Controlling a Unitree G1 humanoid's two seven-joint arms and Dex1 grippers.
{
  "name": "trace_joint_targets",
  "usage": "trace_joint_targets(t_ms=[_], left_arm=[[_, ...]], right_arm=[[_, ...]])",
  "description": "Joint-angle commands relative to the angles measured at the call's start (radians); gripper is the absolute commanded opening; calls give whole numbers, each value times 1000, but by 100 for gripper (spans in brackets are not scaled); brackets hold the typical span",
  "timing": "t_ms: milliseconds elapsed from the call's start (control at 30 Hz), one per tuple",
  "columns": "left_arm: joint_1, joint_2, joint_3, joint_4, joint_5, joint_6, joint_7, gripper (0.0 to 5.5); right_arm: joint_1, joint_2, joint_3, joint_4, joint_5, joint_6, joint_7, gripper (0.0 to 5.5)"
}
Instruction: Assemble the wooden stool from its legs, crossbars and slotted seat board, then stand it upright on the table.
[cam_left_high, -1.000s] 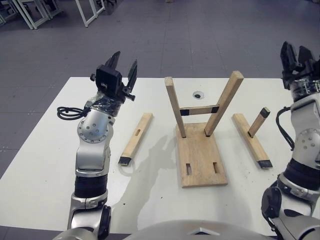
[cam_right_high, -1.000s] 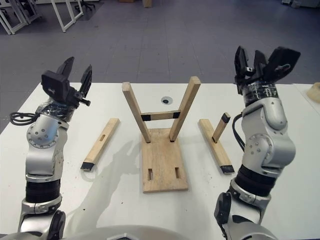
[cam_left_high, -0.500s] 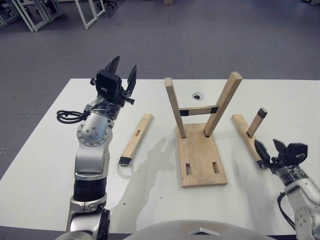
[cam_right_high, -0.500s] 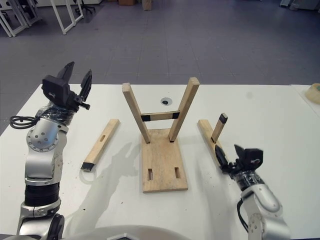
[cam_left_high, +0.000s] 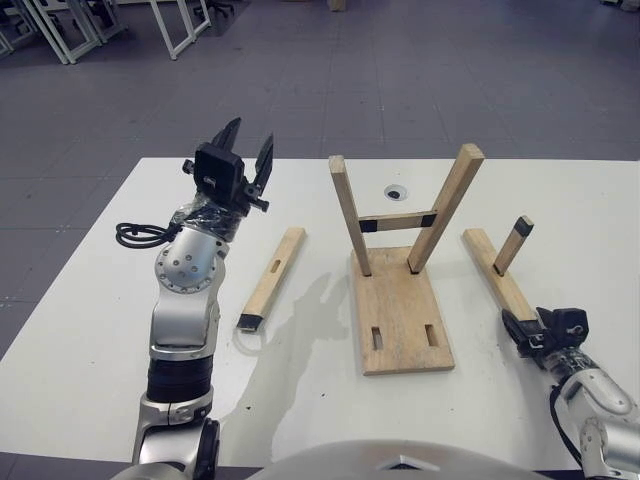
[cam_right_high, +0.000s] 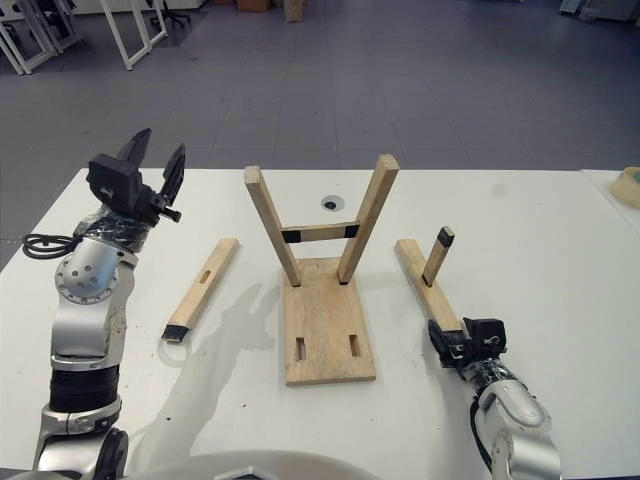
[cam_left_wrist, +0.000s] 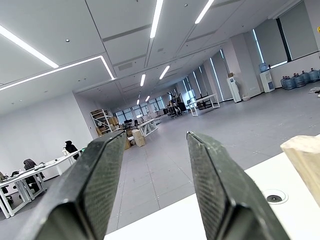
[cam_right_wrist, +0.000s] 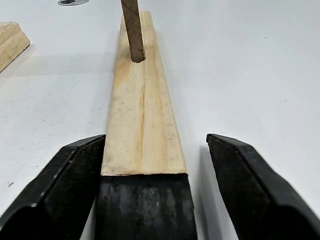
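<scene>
The slotted seat board (cam_left_high: 400, 318) lies flat at mid-table. Two legs (cam_left_high: 349, 214) (cam_left_high: 447, 205) stand in its far slots, joined by a crossbar (cam_left_high: 400, 220). A loose leg (cam_left_high: 272, 274) lies to its left. To its right lies another leg (cam_left_high: 496, 274) with a short crossbar (cam_left_high: 513, 243) standing in it. My right gripper (cam_right_wrist: 155, 150) is low on the table, open, its fingers (cam_right_wrist: 65, 185) straddling that leg's black-tipped near end (cam_right_high: 445, 338). My left gripper (cam_left_high: 241, 148) is held up over the table's far left, open and empty, as the left wrist view (cam_left_wrist: 155, 150) confirms.
A black cable (cam_left_high: 135, 232) loops out from my left arm's wrist. A round grommet hole (cam_left_high: 397, 189) sits behind the stool. A beige object (cam_right_high: 630, 185) pokes in at the far right edge. Bare table (cam_left_high: 300, 400) spreads in front of the seat board.
My right arm has dropped from raised high to table level and closed in on the right leg's black-tipped end. The left arm has barely shifted.
</scene>
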Motion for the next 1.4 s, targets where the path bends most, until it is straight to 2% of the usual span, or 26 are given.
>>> trace_joint_targets(t_ms=[33,200,567,733,833,933,1000,1067,1267,1400], left_arm=[[-13,5,2,17,-2,-8,-3,224],[-20,9,10,31,-6,-15,-4,224],[-69,12,28,32,-19,-5,6,224],[-91,-4,18,29,-36,4,1,224],[-148,-67,65,12,-216,117,-5,224],[-263,-112,201,20,-641,384,9,224],[-321,-125,255,37,-899,530,56,258],[-354,-148,261,47,-1104,629,98,290],[-456,-167,251,210,-1386,752,149,379],[-563,-163,259,433,-1479,818,78,385]], right_arm=[[-29,-15,6,-3,-2,34,-8,292],[-161,-7,-56,-154,104,96,-65,197],[-721,-94,-178,-369,408,355,-302,194],[-823,-77,-147,-450,533,438,-391,193],[-879,-75,-116,-492,597,472,-437,193],[-911,-61,-86,-508,647,490,-470,193],[-927,-56,-67,-514,668,495,-485,193],[-944,-51,-51,-521,689,497,-504,193],[-994,-32,-2,-534,750,500,-553,193],[-1012,-21,22,-527,790,486,-558,193]])
